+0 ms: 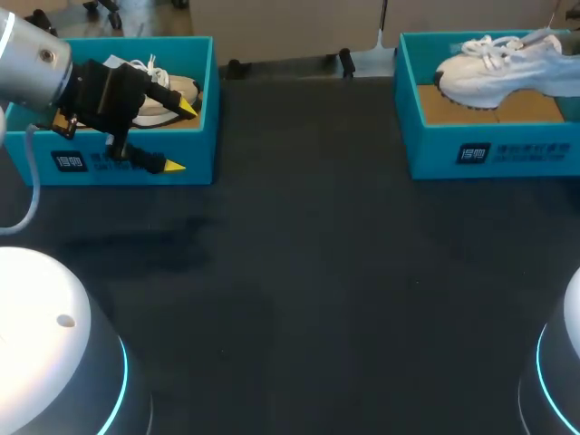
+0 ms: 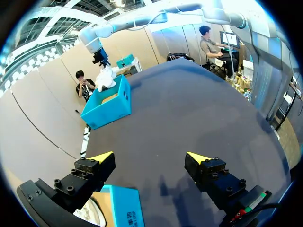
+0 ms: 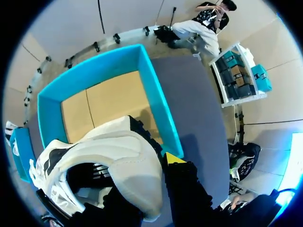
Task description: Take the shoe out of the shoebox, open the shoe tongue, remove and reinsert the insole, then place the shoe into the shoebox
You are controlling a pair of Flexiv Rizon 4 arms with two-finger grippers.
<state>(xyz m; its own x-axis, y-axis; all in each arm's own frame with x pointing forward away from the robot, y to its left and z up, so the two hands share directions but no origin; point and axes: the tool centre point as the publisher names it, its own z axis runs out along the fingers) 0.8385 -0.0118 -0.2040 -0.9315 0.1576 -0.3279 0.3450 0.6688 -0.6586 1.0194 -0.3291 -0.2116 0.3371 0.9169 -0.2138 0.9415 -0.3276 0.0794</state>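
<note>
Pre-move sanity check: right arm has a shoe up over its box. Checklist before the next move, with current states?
1. Right gripper shut on white shoe: ok, though one fingertip is hidden.
2. White shoe above right box rim: ok, per left wrist view.
3. Left gripper open: ok.
4. Left gripper near white shoe to help with the tongue: not ok, it hangs over left box, which holds the other shoe.
5. Tongue open: cannot tell.
</note>
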